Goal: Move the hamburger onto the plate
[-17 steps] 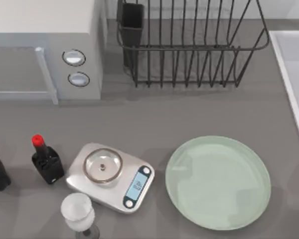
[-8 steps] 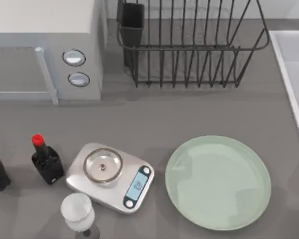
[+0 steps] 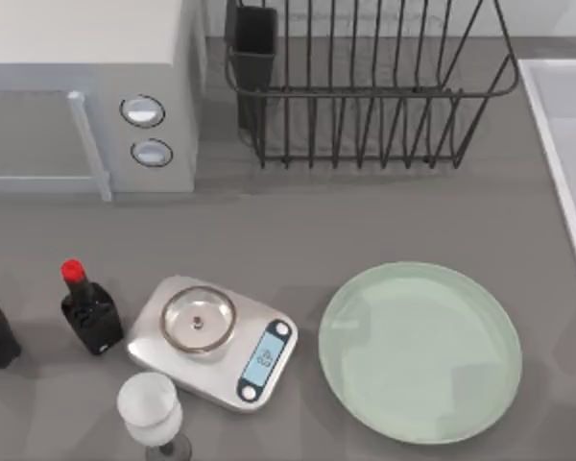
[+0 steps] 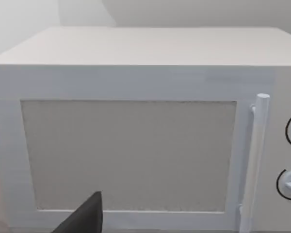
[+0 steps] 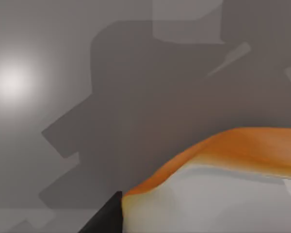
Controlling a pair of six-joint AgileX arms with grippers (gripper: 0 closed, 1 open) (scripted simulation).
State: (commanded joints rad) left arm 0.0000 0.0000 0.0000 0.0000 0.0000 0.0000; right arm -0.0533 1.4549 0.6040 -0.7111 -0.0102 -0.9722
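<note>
Nothing on the worktop has shifted since the earlier frames: every item from above sits exactly where it did a second ago.

From the top view, the grey worktop (image 3: 384, 221) carries the pale mint plate (image 3: 420, 351) at about four o'clock, bare of food. Just beside it, toward seven o'clock, sits the kitchen scale (image 3: 212, 341) with its small steel disc. A wine glass (image 3: 151, 408) stands touching the scale's near edge, and a dark sauce bottle with a red cap (image 3: 88, 309) stands at eight o'clock. The white microwave (image 3: 86, 91) fills ten o'clock, the black wire dish rack (image 3: 365, 82) holds twelve to one, and a pale sink edge (image 3: 566, 144) runs down the three o'clock side.

Over to the left wrist view: the microwave door (image 4: 128, 155), shut, faces the camera, handle upright beside two knobs. A dark fingertip of the left end effector (image 4: 85, 218) pokes in; whether it is released or clenched, I cannot tell.

Right wrist view now: the hamburger (image 5: 223, 184), orange-brown bun edge over a pale underside, looms close against grey worktop crossed by blocky shadows. A dark tip of the right end effector (image 5: 106, 218) touches its edge; grasping or not, I cannot tell.
</note>
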